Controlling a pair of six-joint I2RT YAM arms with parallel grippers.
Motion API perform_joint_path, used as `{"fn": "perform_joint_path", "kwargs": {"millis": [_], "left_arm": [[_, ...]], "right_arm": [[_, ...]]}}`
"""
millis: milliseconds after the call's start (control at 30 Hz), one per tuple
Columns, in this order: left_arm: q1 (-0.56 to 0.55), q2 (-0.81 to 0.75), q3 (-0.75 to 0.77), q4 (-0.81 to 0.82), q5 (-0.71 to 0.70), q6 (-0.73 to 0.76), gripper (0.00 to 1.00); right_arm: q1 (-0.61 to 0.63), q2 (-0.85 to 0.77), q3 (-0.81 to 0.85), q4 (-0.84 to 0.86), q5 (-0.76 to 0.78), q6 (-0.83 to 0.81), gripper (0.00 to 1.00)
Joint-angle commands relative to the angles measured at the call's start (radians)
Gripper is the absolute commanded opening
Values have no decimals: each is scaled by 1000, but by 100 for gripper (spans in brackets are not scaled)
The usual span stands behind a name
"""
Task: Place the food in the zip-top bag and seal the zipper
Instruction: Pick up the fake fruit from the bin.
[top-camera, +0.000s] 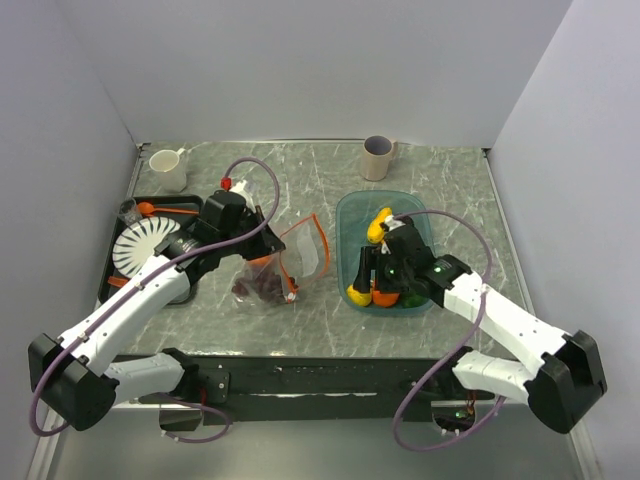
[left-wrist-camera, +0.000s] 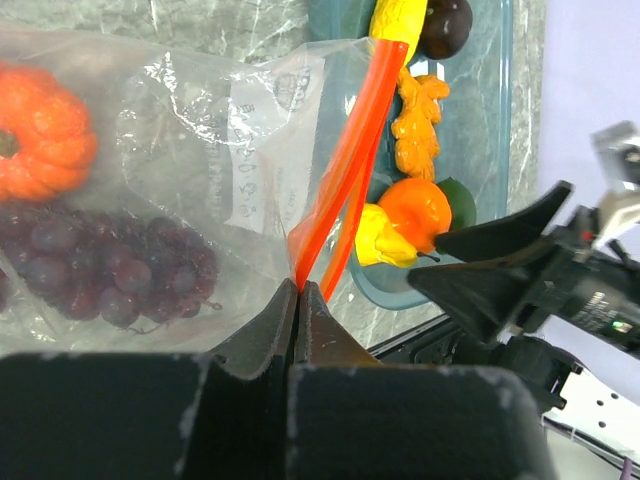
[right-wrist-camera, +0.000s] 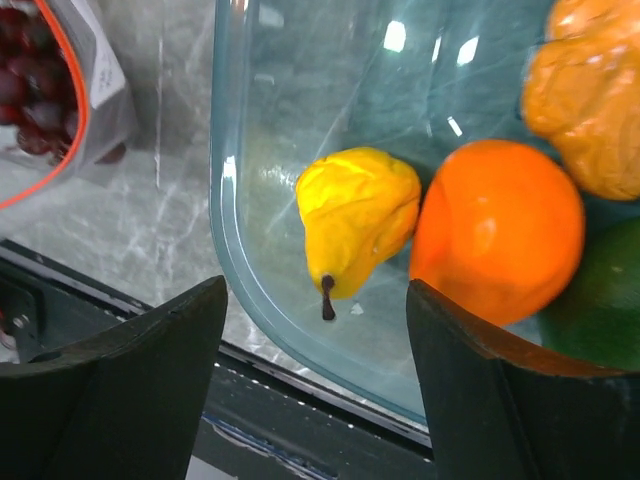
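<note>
Left gripper (left-wrist-camera: 300, 290) is pinched tight on the zipper (left-wrist-camera: 355, 150) at a corner of the zip-top bag (left-wrist-camera: 200, 130); right gripper (right-wrist-camera: 315, 290) hangs with jaws well apart, holding nothing, over a yellow pear (right-wrist-camera: 355, 215). I note plain pale walls (top-camera: 300, 60) boxing in a grey-green marbled table (top-camera: 300, 175), with the teal tray (top-camera: 350, 218) right of centre, the bag mid-table beside it with its mouth gaping, and two cups (top-camera: 377, 157) at the back edge. Grape bunch (left-wrist-camera: 110, 265) lies inside the bag; an orange fruit (right-wrist-camera: 495, 230) touches the pear in the tray.
</note>
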Motion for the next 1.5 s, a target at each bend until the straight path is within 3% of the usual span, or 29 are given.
{"fn": "perform_joint_path", "kwargs": {"millis": [0, 233, 267, 433, 500, 667, 1100, 1467], "left_arm": [[1, 2, -5, 56, 30, -5, 1], [1, 9, -4, 53, 29, -2, 1], [1, 9, -4, 56, 33, 0, 1], [2, 15, -5, 54, 38, 1, 1], [2, 17, -7, 53, 36, 3, 1], [1, 17, -5, 51, 39, 3, 1], [1, 31, 4, 51, 59, 11, 1], [1, 29, 5, 48, 61, 17, 1]], "right_arm": [[33, 65, 53, -15, 19, -40, 78], [49, 140, 79, -10, 53, -50, 60], [48, 150, 82, -7, 50, -56, 52], [51, 183, 87, -2, 47, -63, 38], [54, 183, 85, -8, 45, -63, 26], [52, 145, 90, -25, 79, -55, 10], [52, 41, 162, -76, 137, -40, 7], [52, -102, 235, -29, -41, -20, 0]]}}
